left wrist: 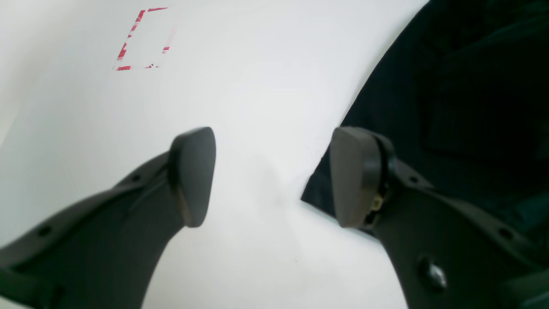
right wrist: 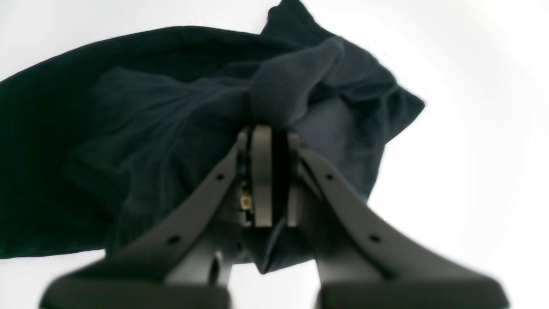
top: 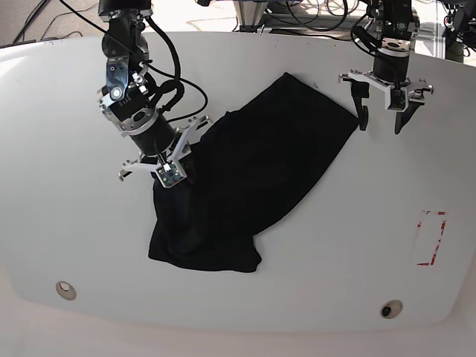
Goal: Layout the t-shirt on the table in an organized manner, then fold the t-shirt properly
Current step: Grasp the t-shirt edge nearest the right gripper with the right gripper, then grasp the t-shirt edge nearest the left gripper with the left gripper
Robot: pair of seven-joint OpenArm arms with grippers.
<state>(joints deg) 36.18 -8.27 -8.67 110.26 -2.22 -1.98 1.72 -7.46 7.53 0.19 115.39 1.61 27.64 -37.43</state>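
Black t-shirt [top: 245, 186], bunched on counter [top: 67, 223]; right hand [right wrist: 274, 128] clamped on fold, left hand [top: 381, 113] spread, empty. Risk: one-sided pull bunches cloth further.

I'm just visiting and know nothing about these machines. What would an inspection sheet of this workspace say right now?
Surface: glossy white table, two small round holes near the front edge, red tape mark on one side.
Job's things: black t-shirt lies crumpled and stretched diagonally, not yet laid flat.
Clutter: nothing seen.
Grippers: right gripper has its jaws shut on a bunch of the t-shirt; left gripper has its jaws open and empty, next to a corner of the fabric.
Cables: black cables loop along the right arm, clear of the cloth.
Surroundings: more cables and equipment behind the table's far edge.
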